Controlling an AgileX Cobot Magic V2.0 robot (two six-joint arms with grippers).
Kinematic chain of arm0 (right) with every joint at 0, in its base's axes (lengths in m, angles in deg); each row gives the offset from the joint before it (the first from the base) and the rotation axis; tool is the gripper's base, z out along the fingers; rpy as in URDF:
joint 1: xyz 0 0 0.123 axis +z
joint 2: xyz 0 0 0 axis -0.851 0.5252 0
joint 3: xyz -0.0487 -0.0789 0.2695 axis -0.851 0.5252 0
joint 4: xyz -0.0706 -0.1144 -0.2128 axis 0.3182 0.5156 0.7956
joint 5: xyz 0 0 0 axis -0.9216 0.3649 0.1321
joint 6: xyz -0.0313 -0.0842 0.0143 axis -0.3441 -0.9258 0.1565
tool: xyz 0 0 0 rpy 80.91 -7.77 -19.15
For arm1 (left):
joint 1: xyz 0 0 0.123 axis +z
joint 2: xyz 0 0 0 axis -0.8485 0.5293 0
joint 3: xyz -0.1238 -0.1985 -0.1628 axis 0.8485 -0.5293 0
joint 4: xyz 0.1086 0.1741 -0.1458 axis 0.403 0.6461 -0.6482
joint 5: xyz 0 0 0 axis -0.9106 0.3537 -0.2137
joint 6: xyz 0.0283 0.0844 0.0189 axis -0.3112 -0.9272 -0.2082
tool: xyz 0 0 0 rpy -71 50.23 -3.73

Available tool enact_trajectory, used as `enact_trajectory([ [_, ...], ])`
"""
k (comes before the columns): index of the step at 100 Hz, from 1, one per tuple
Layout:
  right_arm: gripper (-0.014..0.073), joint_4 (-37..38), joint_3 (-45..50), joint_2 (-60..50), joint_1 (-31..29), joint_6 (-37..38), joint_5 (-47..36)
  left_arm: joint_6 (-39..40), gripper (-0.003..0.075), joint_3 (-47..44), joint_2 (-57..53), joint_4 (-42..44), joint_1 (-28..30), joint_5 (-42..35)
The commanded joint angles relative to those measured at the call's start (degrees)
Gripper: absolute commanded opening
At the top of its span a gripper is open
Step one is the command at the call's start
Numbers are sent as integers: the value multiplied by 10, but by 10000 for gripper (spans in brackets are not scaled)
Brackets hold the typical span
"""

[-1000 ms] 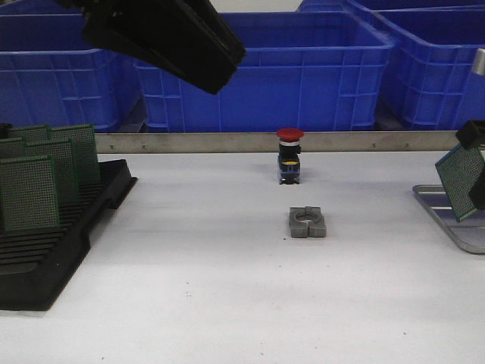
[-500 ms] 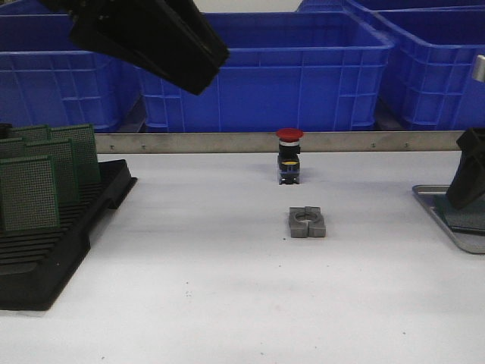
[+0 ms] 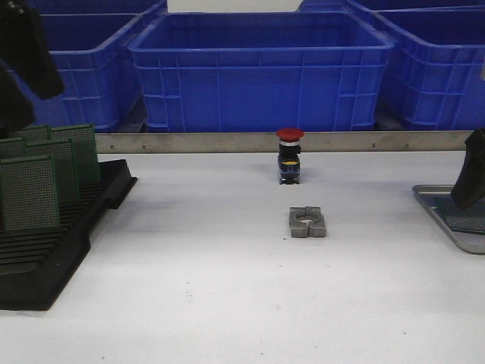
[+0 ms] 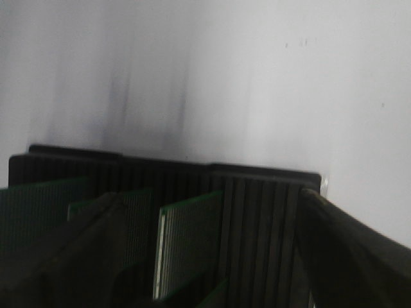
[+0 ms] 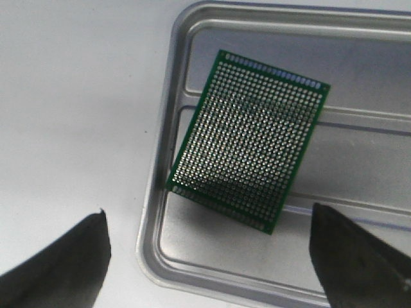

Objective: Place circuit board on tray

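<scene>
A green circuit board (image 5: 247, 157) lies flat on the ribbed floor of the silver-grey tray (image 5: 154, 192). My right gripper (image 5: 209, 263) is open and empty just above the tray, one finger outside the rim and one over the floor. In the front view the right gripper (image 3: 470, 182) stands over the tray (image 3: 436, 208) at the far right edge. My left gripper (image 3: 17, 91) hangs above the black slotted rack (image 3: 45, 258) at the far left. In the left wrist view it is open (image 4: 205, 256), its fingers astride an upright green board (image 4: 189, 244) in the rack (image 4: 257, 205).
The rack holds several upright green boards (image 3: 30, 193). A red-capped push-button (image 3: 289, 155) and a grey clamp block (image 3: 307, 222) sit mid-table. Blue plastic bins (image 3: 261, 68) stand behind a metal strip (image 3: 189, 142) at the table's back edge.
My right gripper lowered the tilted board to the tray and let go of it; it now lies flat. My left arm swung from the upper middle to the far left, over the rack.
</scene>
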Motion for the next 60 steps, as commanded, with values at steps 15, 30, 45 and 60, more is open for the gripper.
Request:
enact_trajectory([
  [15,643,-5,-17,-22,-3,-1,-10,35,512,18,-4,11,6,3],
  [30,643,-5,-17,-22,-3,-1,-5,40,512,18,29,16,6,-8],
  [45,643,-5,-17,-22,-3,-1,-5,40,512,18,56,18,6,-53],
  [60,643,-5,-17,-22,-3,-1,-5,40,512,18,75,18,6,-71],
])
